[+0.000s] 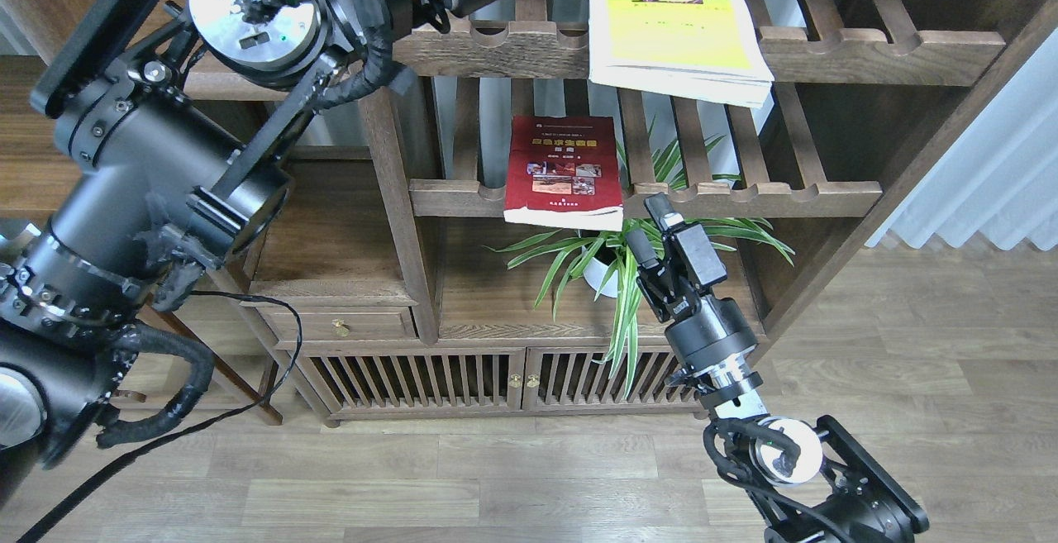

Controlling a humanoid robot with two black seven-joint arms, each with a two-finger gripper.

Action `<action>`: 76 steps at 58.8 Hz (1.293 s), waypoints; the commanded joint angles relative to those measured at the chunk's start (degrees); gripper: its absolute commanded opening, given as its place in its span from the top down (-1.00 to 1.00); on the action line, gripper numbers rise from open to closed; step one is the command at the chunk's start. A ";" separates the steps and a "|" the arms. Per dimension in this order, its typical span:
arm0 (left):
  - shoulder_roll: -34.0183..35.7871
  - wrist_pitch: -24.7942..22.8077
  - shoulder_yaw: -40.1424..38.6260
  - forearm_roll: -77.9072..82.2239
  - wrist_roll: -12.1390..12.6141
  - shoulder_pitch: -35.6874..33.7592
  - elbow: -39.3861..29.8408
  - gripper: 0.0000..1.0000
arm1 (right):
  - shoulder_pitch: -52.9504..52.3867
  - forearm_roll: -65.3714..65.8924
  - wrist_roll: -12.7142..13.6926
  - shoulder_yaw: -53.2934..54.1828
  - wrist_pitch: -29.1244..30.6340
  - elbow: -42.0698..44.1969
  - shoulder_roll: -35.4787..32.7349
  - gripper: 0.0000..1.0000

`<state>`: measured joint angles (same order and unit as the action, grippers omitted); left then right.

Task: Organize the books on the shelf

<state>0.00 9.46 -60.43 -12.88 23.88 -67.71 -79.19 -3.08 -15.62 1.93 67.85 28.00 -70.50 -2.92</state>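
Note:
A yellow-green book (671, 30) with black characters lies flat on the upper slatted rack, overhanging its front rail. One rack lower lies a dark red book (564, 169), its near edge also past the rail. My right gripper (650, 227) stands open and empty just right of and below the red book's corner, in front of the plant leaves. My left arm crosses the upper left and runs off the top edge, so its gripper is out of view. It hides most of the solid shelf (205, 83).
A potted spider plant (607, 266) sits on the cabinet top under the red book. A drawer with a brass knob (335, 328) and slatted cabinet doors (463, 378) lie below. A curtain (984, 171) hangs at right over wooden floor.

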 commanded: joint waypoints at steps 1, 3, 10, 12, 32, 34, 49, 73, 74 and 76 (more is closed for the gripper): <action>0.00 -0.14 0.14 3.56 -0.06 2.06 0.00 -0.99 | 0.00 -0.38 0.00 0.00 0.00 0.01 0.02 -0.96; 0.00 -0.23 0.40 5.75 0.12 3.37 0.00 -0.99 | 0.00 -0.38 -0.09 0.00 0.00 0.01 0.02 -0.96; 0.00 -1.28 0.75 14.63 0.29 6.54 -0.08 -0.99 | 0.00 -0.38 -0.09 0.09 0.00 0.10 0.02 -0.96; 0.00 -1.37 0.84 15.94 0.38 7.33 -0.08 -0.99 | 0.00 -0.38 -0.09 0.09 0.00 0.10 0.02 -0.96; 0.00 -4.71 5.23 23.07 0.47 12.60 -0.08 -0.99 | 0.09 -1.25 -0.18 0.18 0.00 0.27 -0.42 -0.96; 0.00 -5.15 5.23 23.86 0.47 13.57 -0.08 -0.99 | 0.09 -1.26 -0.18 0.18 0.00 0.27 -0.42 -0.96; 0.00 -5.94 4.62 25.36 0.47 15.51 -0.08 -0.99 | 0.09 -1.26 -0.18 0.26 0.00 0.36 -0.68 -0.96; 0.00 -14.64 1.89 25.53 0.38 26.05 -0.08 -0.99 | 0.62 -1.43 -0.09 0.70 0.00 0.80 -1.21 -0.96; 0.00 -15.17 1.72 25.53 0.38 26.58 -0.08 -0.99 | 0.62 -1.43 -0.09 0.70 0.00 0.80 -1.29 -0.96; 0.00 -16.13 1.54 25.53 0.38 27.45 -0.08 -0.99 | 0.53 -1.43 -0.09 0.70 0.00 0.80 -1.21 -0.96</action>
<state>0.00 -4.71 -58.29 12.64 24.27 -42.47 -79.29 -2.46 -17.05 1.84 68.56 28.00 -69.71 -4.12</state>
